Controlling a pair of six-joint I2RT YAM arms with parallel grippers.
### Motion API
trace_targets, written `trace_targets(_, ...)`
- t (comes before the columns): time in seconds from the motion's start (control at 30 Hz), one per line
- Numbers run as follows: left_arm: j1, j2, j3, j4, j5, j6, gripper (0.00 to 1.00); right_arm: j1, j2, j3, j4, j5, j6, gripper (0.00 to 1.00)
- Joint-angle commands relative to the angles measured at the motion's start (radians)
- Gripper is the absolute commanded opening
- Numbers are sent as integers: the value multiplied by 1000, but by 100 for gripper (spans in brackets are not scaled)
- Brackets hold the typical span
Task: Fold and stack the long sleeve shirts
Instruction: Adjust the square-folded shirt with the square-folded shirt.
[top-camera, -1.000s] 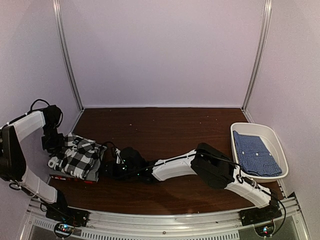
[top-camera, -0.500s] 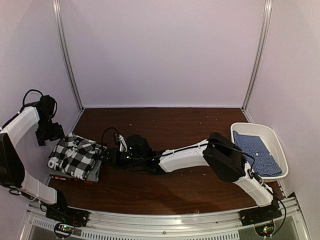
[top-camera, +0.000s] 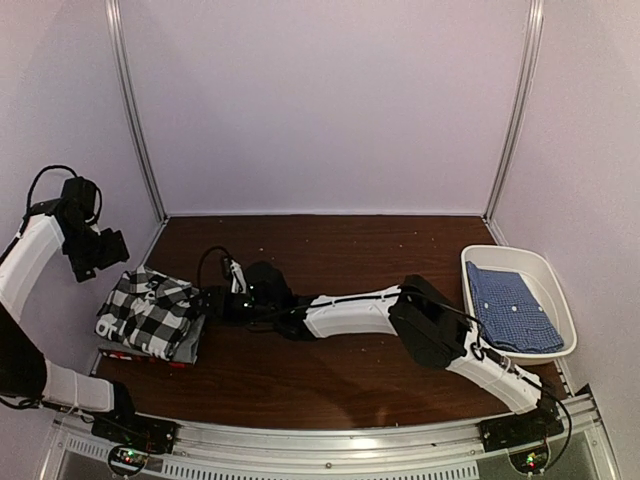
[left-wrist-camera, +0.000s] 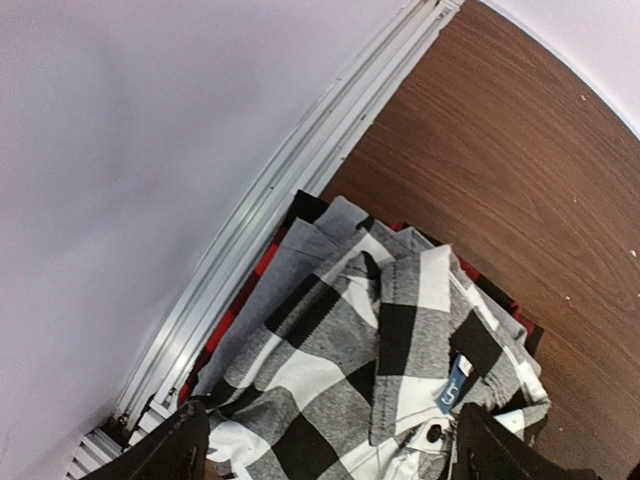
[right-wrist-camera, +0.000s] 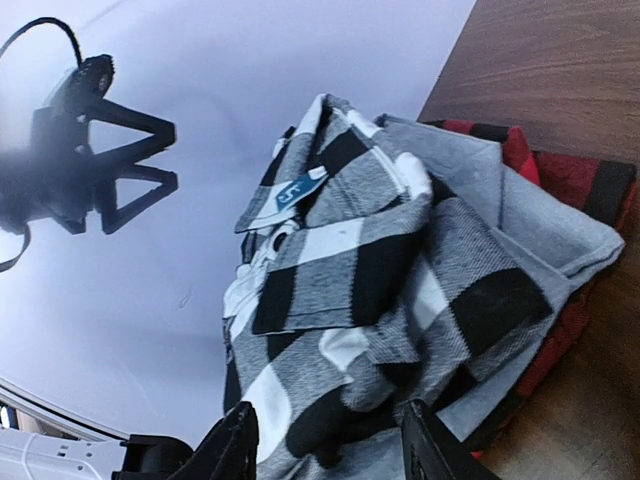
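Left gripper (top-camera: 103, 250) has lifted off the stack toward the left wall and its fingers have spread; right gripper (top-camera: 213, 301) has edged farther back along the stack's right edge, jaws widening.

Nearest, at the left of the table (top-camera: 340, 250), is the folded stack. The black-and-white check shirt (top-camera: 150, 312) lies on top, the grey shirt (left-wrist-camera: 300, 255) under it and the red-black shirt (right-wrist-camera: 575, 180) at the bottom. A blue label shows at the check shirt's collar.

Right gripper sits low, just beside the stack. Its fingers are parted and clamp nothing.

Left gripper hangs above the stack's far-left corner, jaws wide and empty.

Well apart at the right, the white tub (top-camera: 520, 251) holds the blue fine-checked shirt (top-camera: 510, 308), folded flat.
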Motion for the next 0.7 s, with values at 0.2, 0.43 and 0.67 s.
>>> trace_targets(0.2, -91, -57, -48, 68, 230, -43, 86, -23, 116, 154, -58, 5, 6, 54)
trace_targets(0.43, -149, -95, -118, 111, 326, -91, 85, -28, 184, 224, -34, 20, 28, 55)
trace_targets(0.67, -165, -111, -149, 120, 386, -98, 85, -51, 206, 262, 0, 42, 39, 28)
